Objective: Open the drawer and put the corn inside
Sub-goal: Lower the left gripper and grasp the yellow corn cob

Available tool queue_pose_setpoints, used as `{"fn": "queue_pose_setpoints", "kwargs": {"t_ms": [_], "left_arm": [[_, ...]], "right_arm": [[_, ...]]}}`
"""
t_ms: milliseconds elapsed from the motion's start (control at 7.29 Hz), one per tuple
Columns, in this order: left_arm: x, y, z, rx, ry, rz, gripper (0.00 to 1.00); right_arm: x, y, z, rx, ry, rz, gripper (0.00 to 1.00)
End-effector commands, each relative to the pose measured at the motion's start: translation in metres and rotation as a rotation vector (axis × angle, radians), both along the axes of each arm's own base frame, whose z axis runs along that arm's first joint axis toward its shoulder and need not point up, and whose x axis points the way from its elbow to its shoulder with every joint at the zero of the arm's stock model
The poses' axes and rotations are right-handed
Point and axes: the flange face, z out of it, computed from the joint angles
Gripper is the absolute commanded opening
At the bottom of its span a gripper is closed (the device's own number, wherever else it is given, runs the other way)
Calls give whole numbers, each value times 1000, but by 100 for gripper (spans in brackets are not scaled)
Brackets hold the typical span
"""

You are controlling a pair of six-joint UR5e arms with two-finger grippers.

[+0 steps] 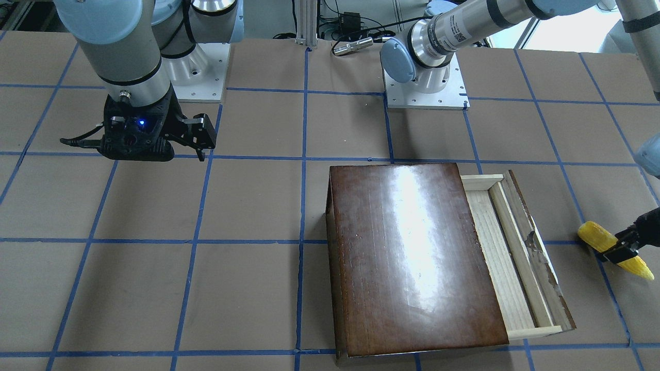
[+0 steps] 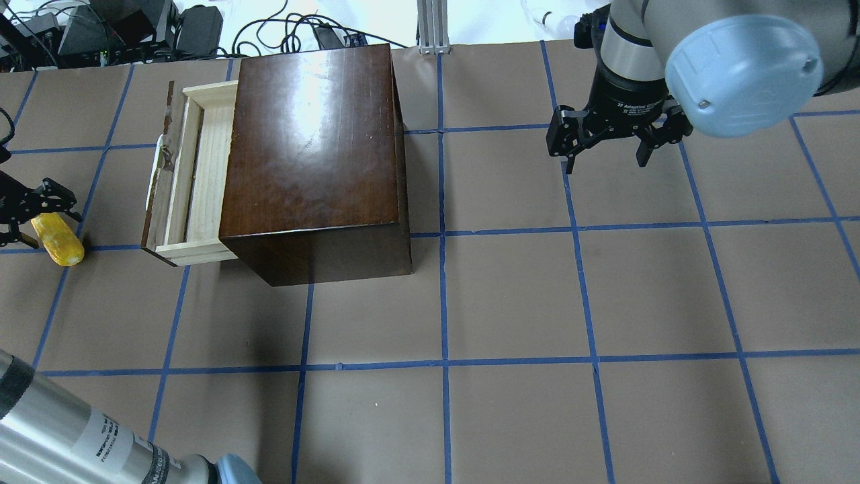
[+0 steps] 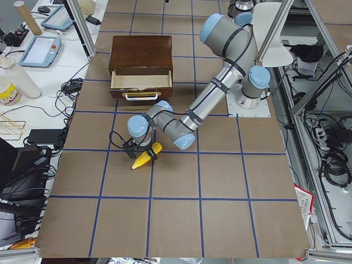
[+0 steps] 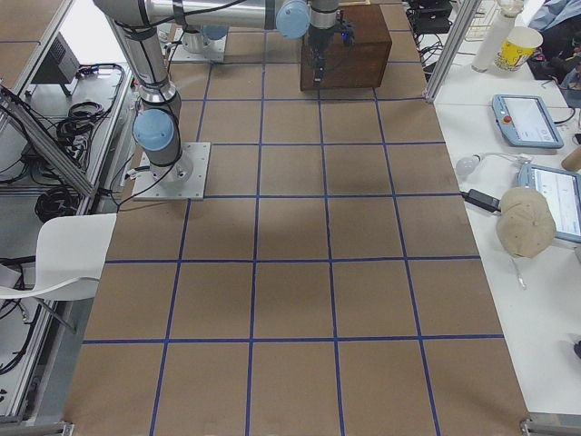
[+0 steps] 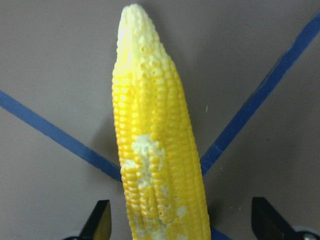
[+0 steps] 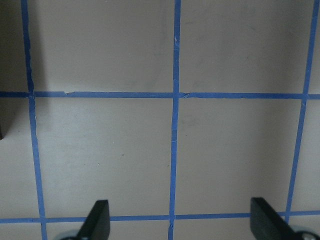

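Observation:
The yellow corn (image 5: pixel 155 150) lies on the brown table paper, to the side of the drawer's front. My left gripper (image 5: pixel 182 222) straddles the cob's middle, open, with a gap between each fingertip and the kernels. The front-facing view shows that gripper (image 1: pixel 623 248) across the corn (image 1: pixel 595 237). The drawer (image 2: pixel 195 175) is pulled partway out of the dark-brown box (image 2: pixel 316 148), and its pale wooden inside holds nothing. My right gripper (image 2: pixel 605 158) hangs open over bare table, far from the box.
The box (image 1: pixel 412 257) stands on a table gridded with blue tape (image 2: pixel 443 296). The drawer's pale handle (image 2: pixel 158 158) faces the corn (image 2: pixel 59 242). Both arm bases (image 1: pixel 425 87) are bolted at the robot's edge. Cables and a cup lie beyond the table.

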Motion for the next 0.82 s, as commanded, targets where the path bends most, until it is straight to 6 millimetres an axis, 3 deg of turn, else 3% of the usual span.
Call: {"fn": "queue_pose_setpoints", "kwargs": {"t_ms": [0, 137, 412, 686], "left_arm": [[0, -2, -6, -2, 2, -2, 18], [0, -2, -4, -5, 3, -2, 0], [-6, -6, 15, -22, -9, -13, 0], [-23, -22, 53, -71, -51, -158, 0]], "right_arm": [[0, 0, 1, -1, 0, 0, 100], [0, 0, 1, -3, 0, 0, 100], [0, 0, 0, 0, 0, 0, 100], [0, 0, 0, 0, 0, 0, 100]]}}
